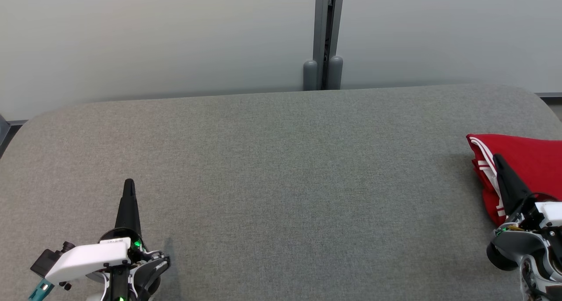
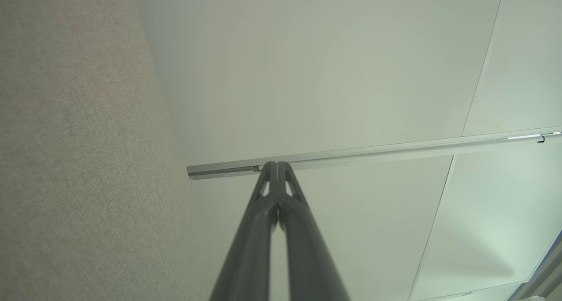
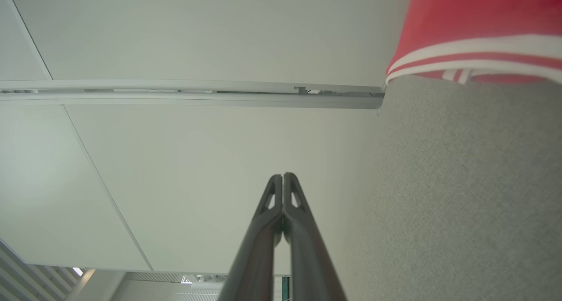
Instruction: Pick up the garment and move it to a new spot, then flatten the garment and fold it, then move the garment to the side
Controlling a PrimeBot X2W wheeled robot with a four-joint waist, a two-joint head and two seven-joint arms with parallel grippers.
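Lighting: even, diffuse, med.-bright; no glare on table [image 1: 281,182]; fabric weave sharp in head view. Shadows: one faint, soft patch on table just right of left hand [image 1: 129,184] base. Wrist views: pale green cast on wall panels [image 2: 329,72]; brighter patch at lower right of left wrist view; wide-angle slant in panel seams [image 2: 479,72] twd. corners; fingers [image 2: 248,248] soft nr. bottom edge; garment [image 3: 474,19] blurred.
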